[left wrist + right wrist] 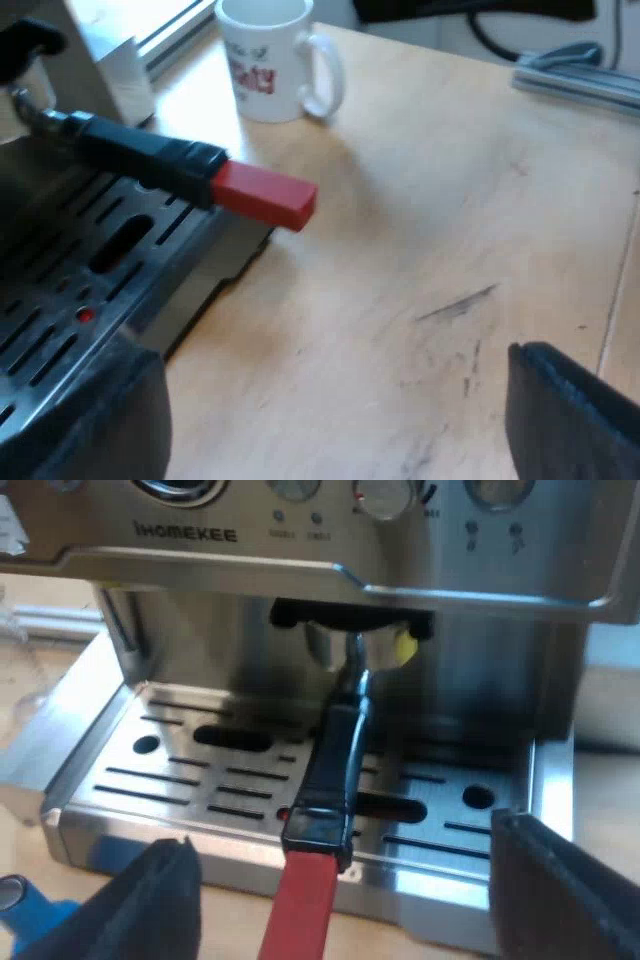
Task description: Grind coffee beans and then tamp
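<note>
My right gripper (350,890) hung wide and empty, facing the espresso machine (250,540). I noted the holder (335,770) locked into its front. The handle ran out over the drip tray (200,770), with the red end (300,910) at my six o'clock, between the fingers (150,900) but clear of both. A blue tamper (25,918) lay by the tray's corner. My left gripper (330,420) was wide too, holding nothing above the table (430,250), with the mug (270,60) near eleven o'clock.

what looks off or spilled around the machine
Nothing stands out. The holder sits locked in the espresso machine, its handle out over the drip tray; the mug stands upright on the table. Only faint dark scuffs mark it.
</note>
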`<state>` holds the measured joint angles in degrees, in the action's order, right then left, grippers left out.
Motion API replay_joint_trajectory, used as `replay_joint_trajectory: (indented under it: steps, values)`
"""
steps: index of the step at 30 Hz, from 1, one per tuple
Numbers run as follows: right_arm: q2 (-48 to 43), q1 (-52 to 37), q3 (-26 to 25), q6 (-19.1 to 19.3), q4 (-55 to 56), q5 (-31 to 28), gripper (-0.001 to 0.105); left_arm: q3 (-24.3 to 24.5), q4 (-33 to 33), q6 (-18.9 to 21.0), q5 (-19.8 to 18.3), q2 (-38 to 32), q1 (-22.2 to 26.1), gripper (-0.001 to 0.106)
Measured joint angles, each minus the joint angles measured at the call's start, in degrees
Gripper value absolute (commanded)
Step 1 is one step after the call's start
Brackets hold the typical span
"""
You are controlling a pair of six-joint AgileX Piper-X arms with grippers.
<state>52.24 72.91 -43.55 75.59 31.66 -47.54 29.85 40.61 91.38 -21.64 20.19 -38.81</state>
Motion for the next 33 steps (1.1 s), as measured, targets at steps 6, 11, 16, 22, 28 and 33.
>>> replay_joint_trajectory:
  steps: [6,11,16,22,28,33]
  values:
    - [0.5,-6.1,-1.4,-1.1,0.7,9.1,0.062,0.0,-1.9,0.0,0.3,0.0,0.0,0.077]
    - [3.0,-7.4,-2.9,-1.1,0.7,10.3,0.062,0.0,-4.0,0.0,0.3,0.1,0.0,0.077]
    - [7.8,-7.4,-5.1,-1.1,0.7,13.8,0.062,-0.3,-5.6,0.0,0.4,1.2,0.0,0.077]
    - [11.9,-7.4,-5.2,-5.8,5.4,19.1,0.062,-0.5,-6.4,0.0,0.4,3.0,0.0,0.077]
    - [13.4,-8.0,-5.2,-6.2,6.7,20.7,0.062,-0.5,-6.4,0.0,0.4,3.0,0.0,0.077]
    - [14.7,-11.9,-5.2,-6.5,6.3,22.2,0.062,-0.5,-6.4,0.0,0.4,3.0,0.0,0.077]
